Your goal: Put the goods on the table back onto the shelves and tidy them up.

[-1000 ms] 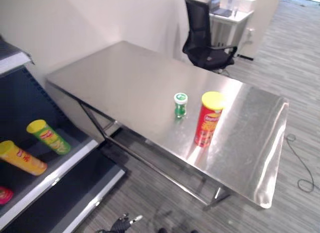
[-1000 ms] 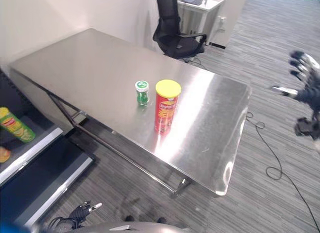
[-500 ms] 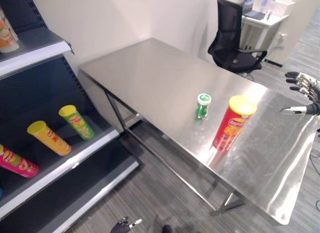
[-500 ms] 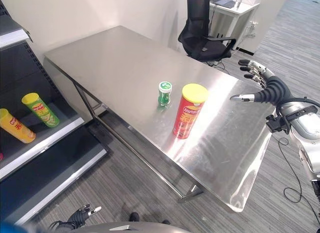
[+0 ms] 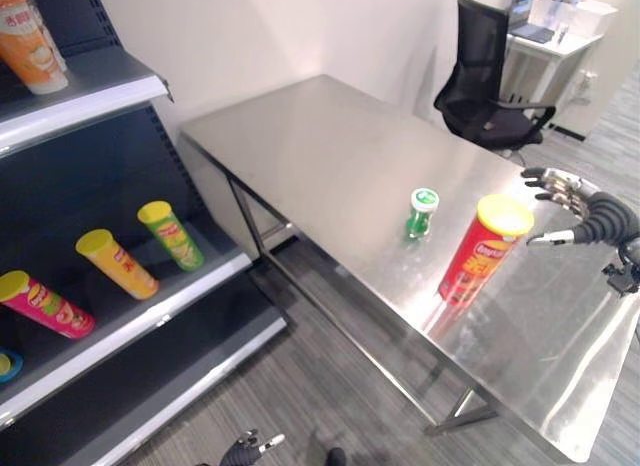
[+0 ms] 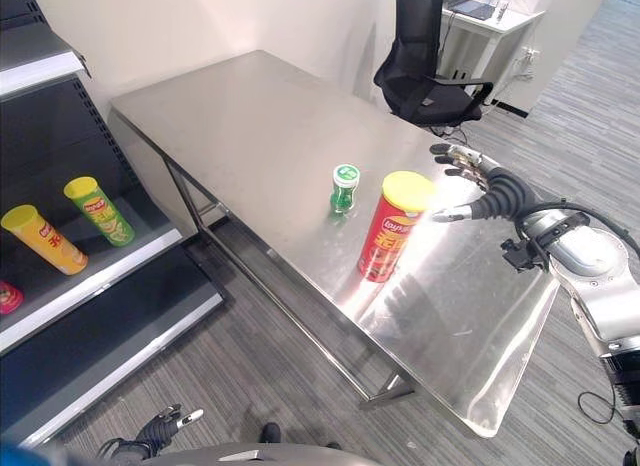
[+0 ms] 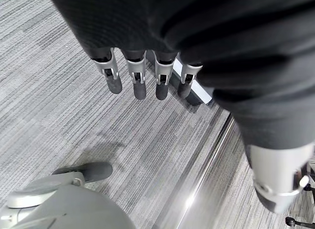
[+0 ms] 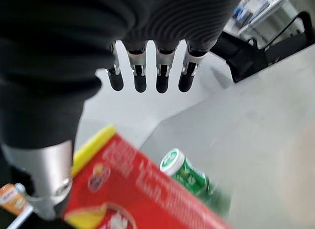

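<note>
Just beside our right hand (image 6: 478, 189), fingers spread and empty, stands the red can (image 6: 394, 226). We are reaching; next we close around it.

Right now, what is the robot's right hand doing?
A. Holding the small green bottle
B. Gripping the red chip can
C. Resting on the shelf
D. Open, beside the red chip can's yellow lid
D: the right hand has straight fingers, just apart from the red chip can.

red can (image 5: 480, 252), yellow lid | green bottle (image 5: 421, 212), white-green cap | silver table (image 5: 330, 156) | grey striped floor (image 5: 330, 406)
</note>
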